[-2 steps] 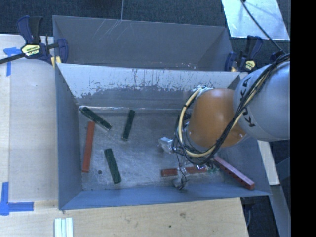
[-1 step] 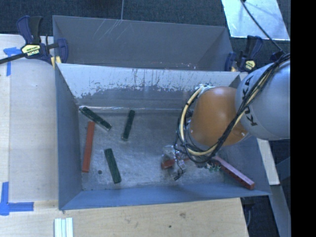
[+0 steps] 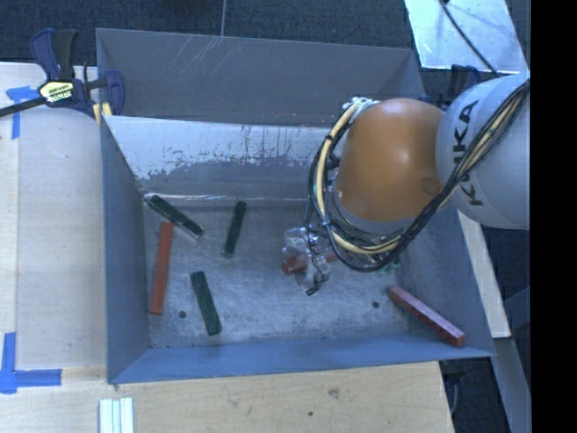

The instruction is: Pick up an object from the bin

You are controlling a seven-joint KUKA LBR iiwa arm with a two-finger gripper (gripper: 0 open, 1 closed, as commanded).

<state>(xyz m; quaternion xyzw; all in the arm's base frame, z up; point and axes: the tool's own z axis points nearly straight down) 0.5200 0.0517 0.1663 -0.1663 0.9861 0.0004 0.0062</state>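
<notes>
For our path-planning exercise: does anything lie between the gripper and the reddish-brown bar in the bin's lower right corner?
Nothing visible does: only bare bin floor separates the gripper from the reddish-brown bar.

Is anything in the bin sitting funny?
Yes, the red-brown bar in the near right corner. It seems to rest partway up the bin's sloped wall, far from the four sticks lying on the left.

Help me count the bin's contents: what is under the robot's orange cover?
Below the orange cover, the pincer hangs near the bin floor, with a small red piece at its tip. Anything lying on the floor straight under the cover is hidden.
</notes>
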